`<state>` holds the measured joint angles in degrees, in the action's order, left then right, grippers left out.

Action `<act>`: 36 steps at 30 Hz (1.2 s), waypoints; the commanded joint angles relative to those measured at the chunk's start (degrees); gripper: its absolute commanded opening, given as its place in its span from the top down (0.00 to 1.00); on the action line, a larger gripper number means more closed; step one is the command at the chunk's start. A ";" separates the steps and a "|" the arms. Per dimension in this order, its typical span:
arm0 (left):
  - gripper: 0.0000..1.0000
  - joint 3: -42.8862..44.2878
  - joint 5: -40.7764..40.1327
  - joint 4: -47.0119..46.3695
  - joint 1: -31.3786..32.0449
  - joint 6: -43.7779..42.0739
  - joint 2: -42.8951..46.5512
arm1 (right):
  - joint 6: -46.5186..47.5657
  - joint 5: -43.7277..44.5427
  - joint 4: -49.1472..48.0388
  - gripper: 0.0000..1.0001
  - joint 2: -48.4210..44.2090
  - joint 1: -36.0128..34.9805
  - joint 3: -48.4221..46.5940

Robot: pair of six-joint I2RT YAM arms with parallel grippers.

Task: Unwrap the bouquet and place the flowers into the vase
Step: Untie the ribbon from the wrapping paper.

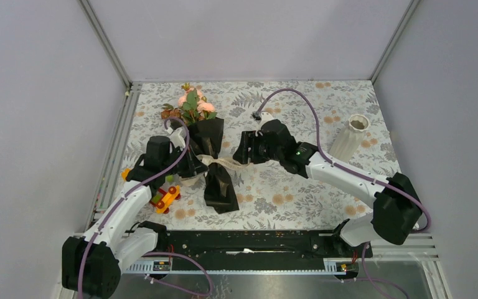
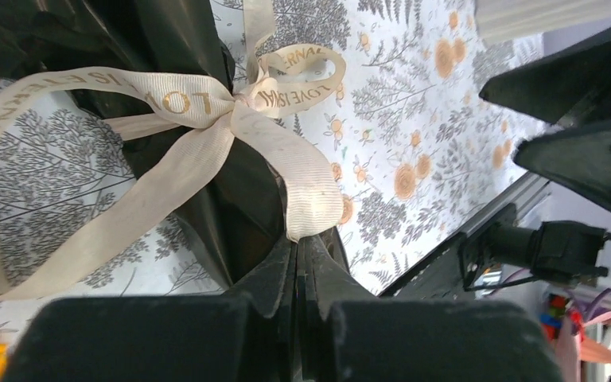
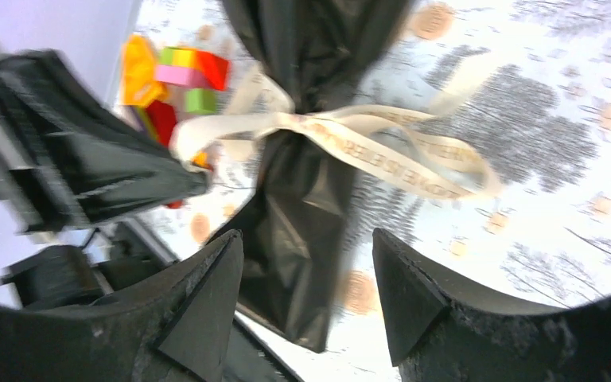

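The bouquet [image 1: 220, 187] lies flat on the worktop [image 1: 299, 193], left of centre, its black cone's tip toward the near edge and its mouth toward the far edge; the flowers [image 1: 193, 103], peach-pink with green leaves, spill from that mouth close to the far-left corner. The ribbon [image 2: 243, 99] is tied in a bow around the cone's waist, loops and tails spread over the cloth on both sides; gold lettering runs along it.

The left gripper [image 2: 300, 247] sits at the bouquet's left side, jaws clenched; one ribbon tail runs straight down to its tips and looks pinched there, with black paper just behind. The right gripper [image 3: 309, 239] is at the bouquet's right side, level with the bow, jaws spread and gripping nothing; its wrist view is blurred, with the black wrap showing between the fingers and the bow beyond them.

The vase [image 1: 350, 138] stands upright near the right edge, toward the far corner, well apart from the bouquet and both grippers. A toy car [image 1: 165, 198] of coloured blocks sits near the left edge, just beside the left arm.
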<state>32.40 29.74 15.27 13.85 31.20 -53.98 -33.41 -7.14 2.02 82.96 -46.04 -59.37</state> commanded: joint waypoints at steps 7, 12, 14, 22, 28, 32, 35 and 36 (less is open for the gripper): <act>1.00 12.68 -2.81 13.79 -0.67 -19.75 -2.54 | 7.49 12.24 11.41 0.34 3.93 0.33 -0.71; 1.00 15.58 -3.70 16.77 -0.66 -23.99 -1.60 | 6.20 11.34 12.75 0.34 9.94 0.49 -4.04; 1.00 15.47 -3.43 16.76 -0.71 -23.64 -1.27 | 5.84 11.17 12.77 0.35 11.73 0.51 -4.88; 1.00 13.23 -7.22 15.96 -0.66 -23.18 1.97 | 6.98 10.69 12.94 0.36 15.09 1.06 -7.50; 1.00 13.27 -9.75 17.54 -0.66 -22.76 -0.03 | 7.14 7.77 13.20 0.38 18.47 1.03 -10.23; 1.00 13.39 -9.98 17.96 -0.67 -22.69 -0.78 | 6.35 5.68 13.16 0.43 20.10 0.99 -11.64; 1.00 13.30 -10.09 17.99 -0.66 -22.68 -0.70 | 4.92 2.59 10.98 0.45 20.78 0.95 -11.06; 1.00 13.27 -10.23 17.96 -0.66 -22.68 -0.69 | 4.48 1.75 10.46 0.46 21.02 0.95 -10.79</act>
<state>45.34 20.82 34.22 13.50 8.99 -54.92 -27.27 -1.13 14.55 103.09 -45.32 -68.62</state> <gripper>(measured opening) 0.010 0.552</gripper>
